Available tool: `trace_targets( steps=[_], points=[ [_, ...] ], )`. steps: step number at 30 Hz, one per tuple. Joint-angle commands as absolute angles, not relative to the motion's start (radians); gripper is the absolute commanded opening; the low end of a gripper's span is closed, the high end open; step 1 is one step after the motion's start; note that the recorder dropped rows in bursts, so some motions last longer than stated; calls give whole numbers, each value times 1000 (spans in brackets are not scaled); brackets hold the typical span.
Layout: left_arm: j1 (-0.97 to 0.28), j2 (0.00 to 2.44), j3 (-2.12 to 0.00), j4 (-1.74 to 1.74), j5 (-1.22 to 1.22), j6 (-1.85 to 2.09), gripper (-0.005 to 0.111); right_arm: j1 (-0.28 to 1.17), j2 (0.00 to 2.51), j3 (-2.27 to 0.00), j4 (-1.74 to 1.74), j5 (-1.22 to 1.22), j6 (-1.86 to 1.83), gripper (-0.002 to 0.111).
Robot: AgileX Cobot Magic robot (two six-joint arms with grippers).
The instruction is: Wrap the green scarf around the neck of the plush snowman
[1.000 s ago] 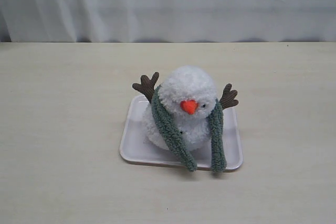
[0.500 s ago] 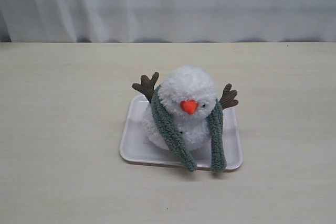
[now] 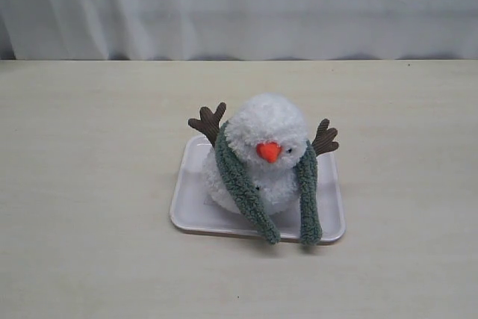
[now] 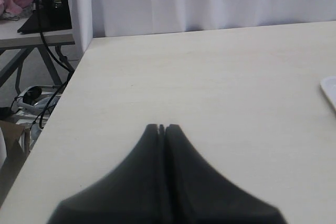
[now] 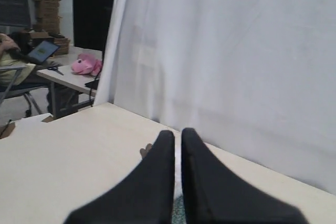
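The left claw (image 4: 161,127) is seen shut tight, with its two black fingers pressed together. Nothing is held in it and nothing is touched by it. Only the bare table (image 4: 210,77) is seen past its tips. The right claw (image 5: 177,132) is shut too, with just a thin crack seen between its fingers. Nothing is held in it either. It is pointed toward the white curtain (image 5: 236,51).

The plush snowman (image 3: 267,128) is sat on a small white tray (image 3: 187,211) in the middle of the table. The green scarf (image 3: 240,181) is hung round the back of the snowman's neck (image 3: 280,172). Its two ends are hung down the front, one on each side of the orange nose (image 3: 269,152). The ends are not crossed or tied. The front edge of the tray is reached by both ends.
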State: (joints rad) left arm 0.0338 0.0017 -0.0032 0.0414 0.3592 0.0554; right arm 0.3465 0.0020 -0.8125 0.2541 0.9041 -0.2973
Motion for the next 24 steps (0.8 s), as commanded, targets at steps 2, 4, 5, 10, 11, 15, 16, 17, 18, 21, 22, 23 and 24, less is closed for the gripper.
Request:
trace_targets(
  steps=[2,4,5,10,11,15,16,17,18,21,22,23,24],
  points=[
    [35,0,0,39,346,52,0,218,0,-814,257,895,-291,4],
    [35,0,0,39,346,52,0,170,0,-814,257,895,-291,4],
    [35,0,0,39,346,52,0,145,0,-814,257,895,-291,4],
    [35,0,0,39,346,52,0,59,0,-814,257,895,-291,4],
    [35,0,0,39,346,52,0,47,0,-814,257,895,-291,4],
    [35,0,0,39,346,52,0,-12,0,-814,257,895,-291,4],
    [35,0,0,39,346,52,0,-21,0,-814,257,895,-291,4],
    [35,0,0,39,346,52,0,-26,0,-814,257,895,-291,4],
    [35,0,0,39,346,52,0,-26,0,-814,257,895,-291,4],
    [35,0,0,39,346,52,0,-26,0,-814,257,895,-291,4],
    [35,0,0,39,346,52,0,-26,0,-814,257,895,-291,4],
    [35,0,0,39,346,52,0,-26,0,-814,257,895,-291,4],
    [35,0,0,39,346,52,0,-26,0,-814,257,895,-291,4]
  ],
)
